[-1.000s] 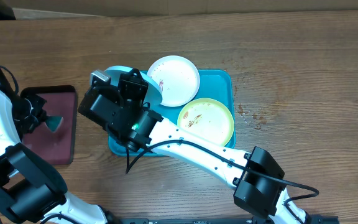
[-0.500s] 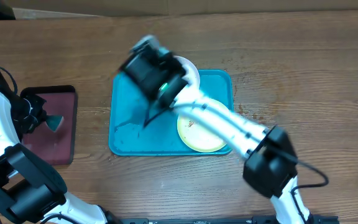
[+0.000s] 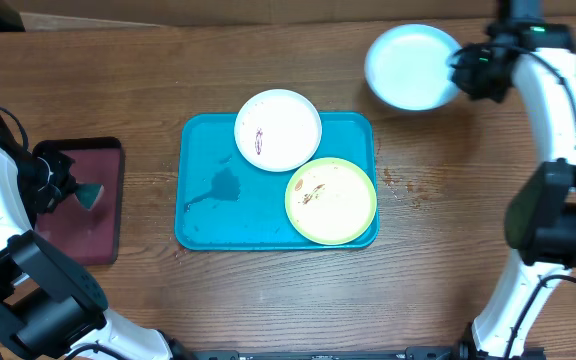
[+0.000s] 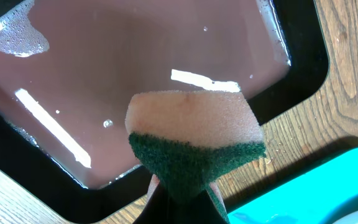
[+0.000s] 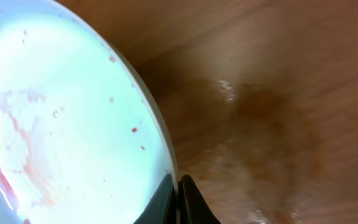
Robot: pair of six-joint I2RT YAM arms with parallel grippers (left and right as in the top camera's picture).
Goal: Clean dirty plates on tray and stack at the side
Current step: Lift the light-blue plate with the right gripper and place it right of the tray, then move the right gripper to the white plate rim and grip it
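Overhead. The turquoise tray (image 3: 208, 222) sits mid-tabletop (image 3: 118, 70). The white plate (image 3: 278, 130) lies at its far edge, overlapping the rim, with a reddish smear left of centre. The yellow-green plate (image 3: 331, 200) lies in the near right corner, touching the white one, with brown streaks across it. A wet patch (image 3: 223, 185) shows on the bare tray floor. The light blue plate (image 3: 411, 67) is off the tray, over the far right of the tabletop, held at its right rim by the right claw (image 3: 463, 72). It is clear of the wood. The left claw (image 3: 74, 192) hangs over the maroon tray (image 3: 88, 240), well left of the turquoise one.

Left wrist. The left claw (image 4: 184, 198) is pinched on a sponge (image 4: 194, 134), foam side up with the green scouring layer below. Beneath it, the maroon tray holds a film of water with bubbles. The turquoise tray's corner shows at lower right.

Right wrist. The right claw (image 5: 178, 200) is pressed together on the light blue plate's rim. Red specks and pale red streaks mark the plate's face. The tabletop behind it is blurred.
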